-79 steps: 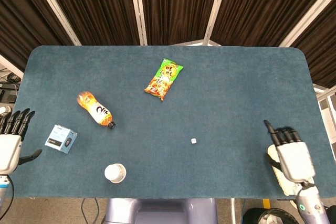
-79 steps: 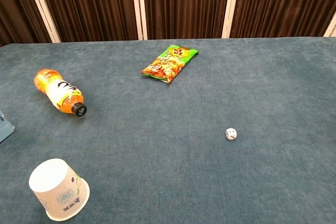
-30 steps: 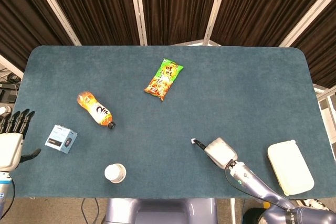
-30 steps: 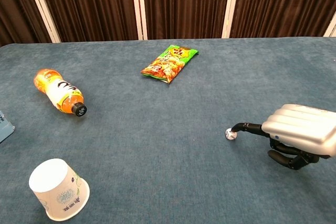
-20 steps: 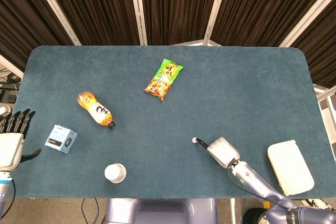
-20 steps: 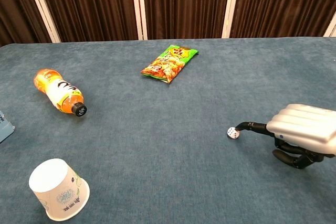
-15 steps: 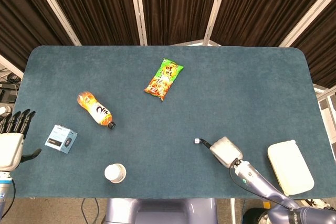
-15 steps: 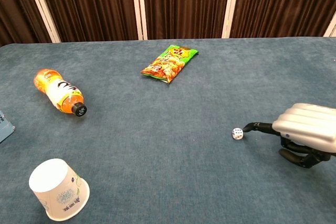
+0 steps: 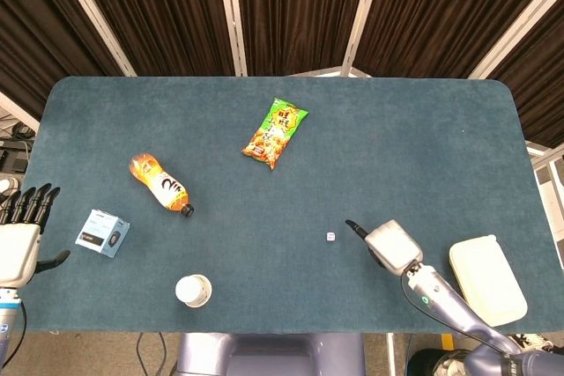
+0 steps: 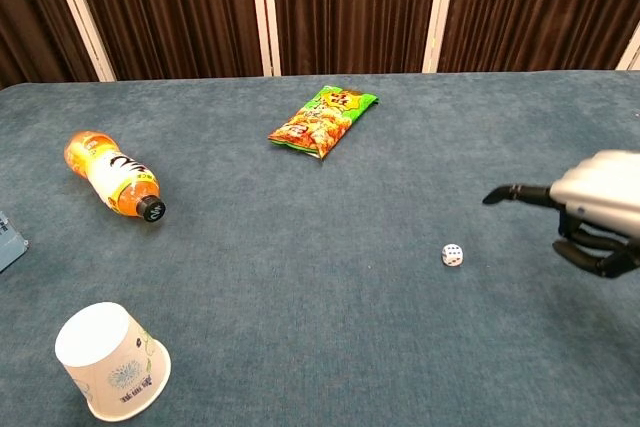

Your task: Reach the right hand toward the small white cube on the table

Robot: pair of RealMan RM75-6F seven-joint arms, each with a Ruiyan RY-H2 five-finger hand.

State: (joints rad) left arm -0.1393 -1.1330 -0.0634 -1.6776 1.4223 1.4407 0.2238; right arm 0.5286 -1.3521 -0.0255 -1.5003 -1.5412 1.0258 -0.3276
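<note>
Cube (image 10: 452, 255) sits flat, near right hand (image 10: 596, 209).

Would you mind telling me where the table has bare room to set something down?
The far right, beyond the right hand and right of the snack bag, is bare. So is the middle between bottle, bag and white cube. The near left is crowded: box, paper cup, bottle.

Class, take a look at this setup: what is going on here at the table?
A two-armed robot is working at a blue table. Its right hand hovers above and to the right of a small white cube, one finger pointing out, not touching it. The left hand waits at the table's left edge, holding nothing.
</note>
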